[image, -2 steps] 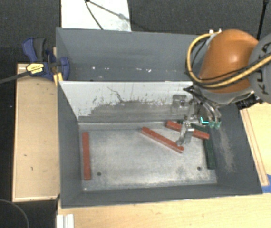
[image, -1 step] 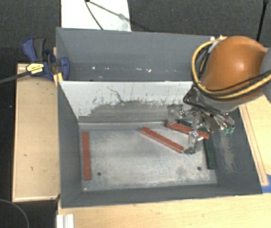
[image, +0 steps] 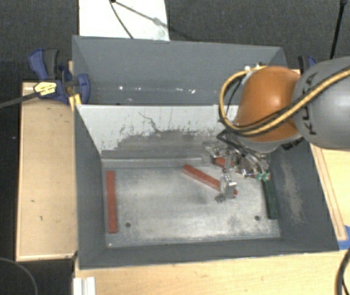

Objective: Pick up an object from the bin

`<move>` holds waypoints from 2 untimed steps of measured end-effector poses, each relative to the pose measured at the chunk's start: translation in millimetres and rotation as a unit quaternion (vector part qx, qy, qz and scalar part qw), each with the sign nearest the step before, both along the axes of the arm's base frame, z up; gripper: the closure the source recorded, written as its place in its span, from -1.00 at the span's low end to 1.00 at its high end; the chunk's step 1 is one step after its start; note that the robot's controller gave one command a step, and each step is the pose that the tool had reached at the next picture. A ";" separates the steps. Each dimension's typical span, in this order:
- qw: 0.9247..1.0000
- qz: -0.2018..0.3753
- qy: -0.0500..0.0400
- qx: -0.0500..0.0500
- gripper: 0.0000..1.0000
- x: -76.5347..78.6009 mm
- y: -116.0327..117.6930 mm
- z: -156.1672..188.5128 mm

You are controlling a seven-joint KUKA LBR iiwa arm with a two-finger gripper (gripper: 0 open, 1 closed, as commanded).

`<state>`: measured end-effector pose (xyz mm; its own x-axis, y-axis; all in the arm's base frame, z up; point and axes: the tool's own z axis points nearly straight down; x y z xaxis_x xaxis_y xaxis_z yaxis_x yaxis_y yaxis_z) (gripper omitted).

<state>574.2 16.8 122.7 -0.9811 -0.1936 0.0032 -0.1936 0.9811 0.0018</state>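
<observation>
My gripper [image: 226, 192] hangs low over the right middle of the bin floor, under the orange wrist cover. A short reddish-brown bar [image: 201, 176] lies slantwise just left of the fingers, its right end under or at them. A dark green stick [image: 269, 200] lies along the right wall, right of the gripper. A long red-brown stick [image: 111, 201] lies along the left wall, far from the gripper.
The arm and its looped cables come in from the right and cover the bin's back right corner. The sloped back wall rises behind the gripper.
</observation>
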 end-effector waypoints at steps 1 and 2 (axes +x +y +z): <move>0.999 -0.034 0.000 0.000 -1.00 11.7 -16.2 -55.3; 0.999 -0.033 -0.002 0.000 1.00 12.8 -15.6 -51.8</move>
